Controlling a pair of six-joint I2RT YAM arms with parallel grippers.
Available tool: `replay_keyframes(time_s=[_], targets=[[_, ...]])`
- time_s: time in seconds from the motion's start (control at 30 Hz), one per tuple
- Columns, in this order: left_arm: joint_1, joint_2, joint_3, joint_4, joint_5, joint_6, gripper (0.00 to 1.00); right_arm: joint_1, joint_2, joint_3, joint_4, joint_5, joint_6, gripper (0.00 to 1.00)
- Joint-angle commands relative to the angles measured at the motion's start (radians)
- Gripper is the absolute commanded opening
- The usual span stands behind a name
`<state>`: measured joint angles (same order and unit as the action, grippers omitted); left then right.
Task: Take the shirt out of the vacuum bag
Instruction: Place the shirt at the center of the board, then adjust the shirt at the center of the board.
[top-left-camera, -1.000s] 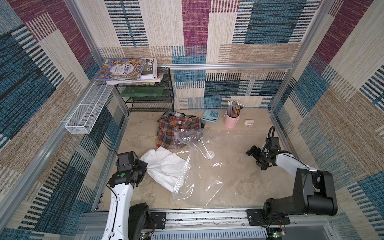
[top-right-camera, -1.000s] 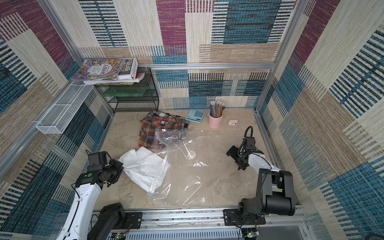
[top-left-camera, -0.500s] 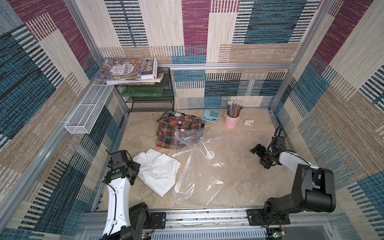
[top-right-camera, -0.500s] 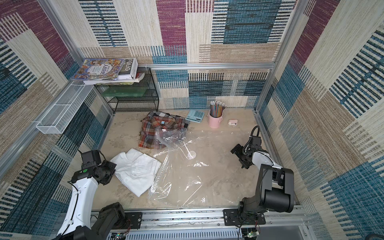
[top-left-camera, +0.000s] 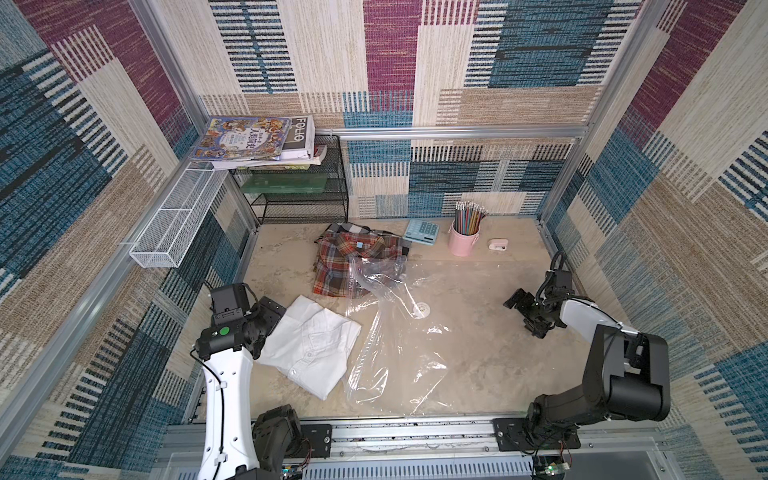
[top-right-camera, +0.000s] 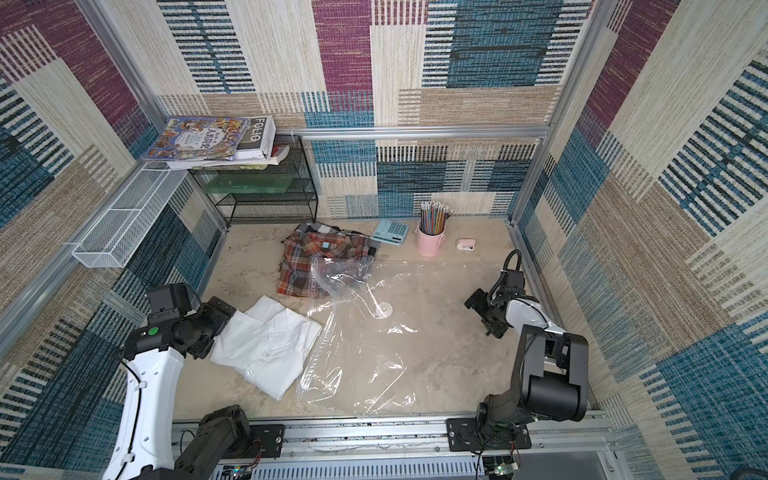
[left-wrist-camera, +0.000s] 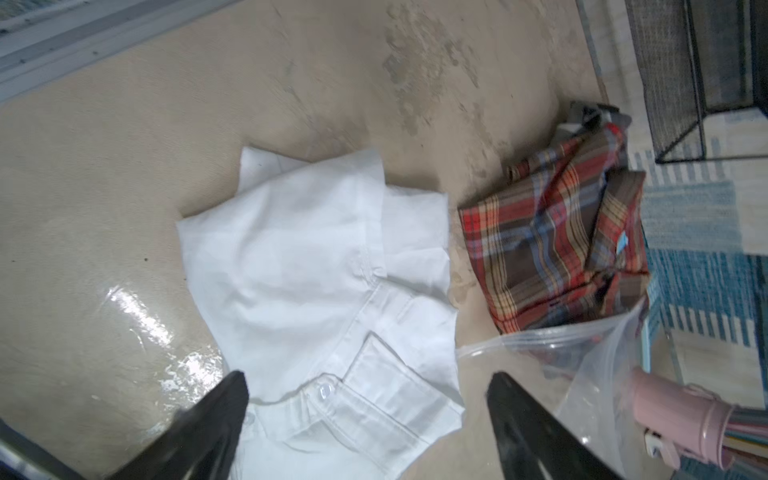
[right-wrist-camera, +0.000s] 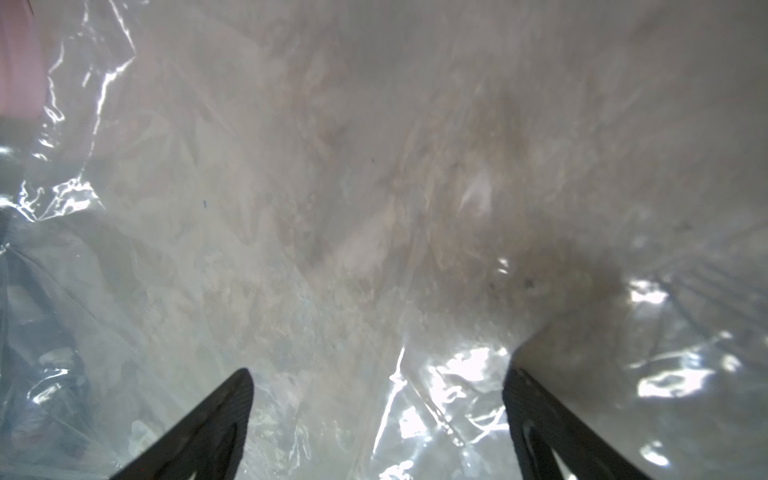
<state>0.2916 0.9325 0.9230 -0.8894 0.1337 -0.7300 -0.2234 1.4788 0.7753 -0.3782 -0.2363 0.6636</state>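
Note:
The white shirt (top-left-camera: 311, 349) (top-right-camera: 266, 345) (left-wrist-camera: 316, 270) lies folded on the table, outside the vacuum bag and just left of it. The vacuum bag (top-left-camera: 399, 353) (top-right-camera: 365, 353) (right-wrist-camera: 291, 208) is clear, crinkly plastic spread flat, with its round white valve (top-left-camera: 420, 308) (top-right-camera: 383, 309) facing up. My left gripper (top-left-camera: 276, 318) (top-right-camera: 220, 318) (left-wrist-camera: 368, 378) is open above the shirt's left edge, with nothing between the fingers. My right gripper (top-left-camera: 524, 316) (top-right-camera: 482, 316) (right-wrist-camera: 374, 374) is open low over the bag's right part, holding nothing.
A plaid shirt (top-left-camera: 353, 262) (left-wrist-camera: 552, 245) lies at the back, partly under the bag's crumpled end. A calculator (top-left-camera: 422, 232), a pink cup of pencils (top-left-camera: 463, 241) and a small pink item (top-left-camera: 497, 245) line the back. A black wire rack (top-left-camera: 299, 195) stands back left.
The left gripper dragged the white shirt leftward out of the bag, then opened and let it go. The right gripper shifted slightly to the right and stayed open.

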Motion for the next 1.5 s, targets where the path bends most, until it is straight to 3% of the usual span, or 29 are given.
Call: replay_keyframes(time_s=[0.0,0.1,0.33,0.67,0.83,1.0,1.23,1.47], targets=[[-0.147,0.033,0.034,-0.042,0.002,0.069,0.95,0.001,-0.016,0.019,-0.04,0.016,-0.022,0.96],[-0.29,0.124,0.075,-0.105,-0.02,0.104,0.95,0.002,-0.032,0.041,-0.065,0.02,-0.036,0.96],[-0.464,0.309,0.094,-0.236,-0.051,0.217,0.93,0.024,-0.065,0.102,-0.104,0.003,-0.065,0.96],[-0.549,0.584,0.112,-0.246,-0.138,0.245,0.88,0.076,-0.084,0.182,-0.128,-0.016,-0.06,0.96],[-0.541,0.737,0.127,-0.174,-0.144,0.265,0.91,0.075,-0.103,0.209,-0.129,-0.029,-0.057,0.96],[-0.45,0.863,0.063,-0.042,-0.092,0.274,0.91,0.076,-0.119,0.207,-0.128,-0.037,-0.059,0.96],[-0.227,0.827,0.06,-0.019,-0.08,0.33,0.89,0.074,-0.147,0.18,-0.122,-0.045,-0.067,0.96],[-0.19,0.875,0.206,-0.055,-0.129,0.387,0.9,0.073,-0.164,0.175,-0.131,-0.054,-0.071,0.96]])
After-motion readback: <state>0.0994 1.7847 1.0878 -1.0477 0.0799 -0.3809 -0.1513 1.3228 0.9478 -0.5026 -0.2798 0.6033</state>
